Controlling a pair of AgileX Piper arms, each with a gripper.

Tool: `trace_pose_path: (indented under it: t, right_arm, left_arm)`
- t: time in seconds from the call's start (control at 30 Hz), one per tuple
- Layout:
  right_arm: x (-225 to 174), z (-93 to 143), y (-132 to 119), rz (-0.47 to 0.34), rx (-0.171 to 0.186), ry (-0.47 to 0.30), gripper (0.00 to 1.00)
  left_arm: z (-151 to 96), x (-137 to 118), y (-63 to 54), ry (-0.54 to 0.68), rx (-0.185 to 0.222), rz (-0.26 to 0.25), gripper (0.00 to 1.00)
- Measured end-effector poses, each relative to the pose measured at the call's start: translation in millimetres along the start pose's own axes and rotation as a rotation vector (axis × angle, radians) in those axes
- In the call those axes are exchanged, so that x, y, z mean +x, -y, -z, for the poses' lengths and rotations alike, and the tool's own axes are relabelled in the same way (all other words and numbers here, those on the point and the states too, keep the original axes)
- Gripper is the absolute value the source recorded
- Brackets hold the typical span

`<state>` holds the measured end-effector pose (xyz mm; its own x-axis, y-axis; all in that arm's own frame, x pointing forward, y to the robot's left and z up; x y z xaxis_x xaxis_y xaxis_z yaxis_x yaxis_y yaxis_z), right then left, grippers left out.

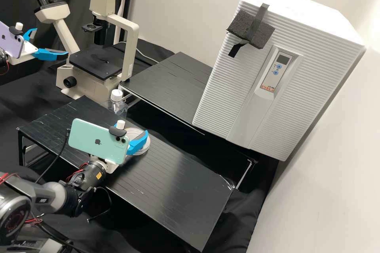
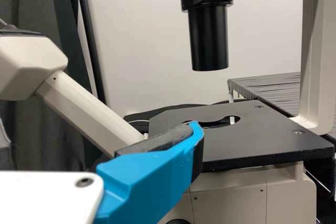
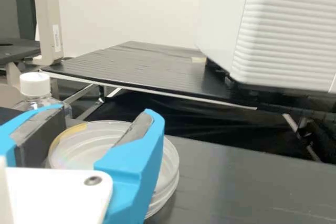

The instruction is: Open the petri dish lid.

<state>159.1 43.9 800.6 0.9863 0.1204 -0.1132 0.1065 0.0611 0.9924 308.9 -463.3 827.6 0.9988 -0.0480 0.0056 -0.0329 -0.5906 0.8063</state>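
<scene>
The dark grey right arm (image 1: 49,195) lies nearest, at lower left in the high view, bearing one mint phone (image 1: 85,140) and the right gripper (image 1: 137,143), which is by one clear petri dish (image 1: 143,150) on a black table (image 1: 178,189). At upper left, the left gripper (image 1: 51,42) stands with two fingers apart beside one purple phone (image 1: 13,43). Each phone bears one logo; one white cabinet (image 1: 225,99), upper right, has two blue buttons and red lettering. One bottle (image 1: 117,106) stands behind the dish.

The left wrist view has one blue finger (image 2: 147,177) before one microscope (image 2: 239,195).

In the right wrist view, two blue fingers stand apart at the dish's layered rims; contact cannot be told.
</scene>
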Motion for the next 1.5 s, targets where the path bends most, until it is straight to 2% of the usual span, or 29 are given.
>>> trace_pose_path:
  t: [0.13, 0.3, 0.57, 0.83, 1.07, 1.27, 1.5]
  right_arm:
    - [-5.5, 4.8, -2.0, -0.008, -0.006, 0.001, 1.0]
    - [-12.1, 9.0, -6.0, -0.025, 0.009, -0.007, 1.0]
    - [-18.1, 11.9, -9.1, -0.031, 0.011, -0.015, 1.0]
    - [-19.8, 10.6, -7.0, -0.013, -0.035, 0.019, 1.0]
    - [-22.3, 6.2, -10.4, -0.051, 0.002, 0.084, 1.0]
    - [-22.8, 7.9, -7.5, -0.036, -0.016, 0.086, 1.0]
    - [-22.5, 8.8, -2.8, -0.014, -0.001, 0.101, 1.0]
  left_arm:
    - [0.0, 0.0, 0.0, 0.0, 0.0, 0.0, 1.0]
    - [0.0, 0.0, 0.0, 0.0, 0.0, 0.0, 1.0]
    - [0.0, 0.0, 0.0, 0.0, 0.0, 0.0, 1.0]
    - [0.0, 0.0, 0.0, 0.0, 0.0, 0.0, 1.0]
    - [0.0, 0.0, 0.0, 0.0, 0.0, 0.0, 1.0]
    - [0.0, 0.0, 0.0, 0.0, 0.0, 0.0, 1.0]
    - [0.0, 0.0, 0.0, 0.0, 0.0, 0.0, 1.0]
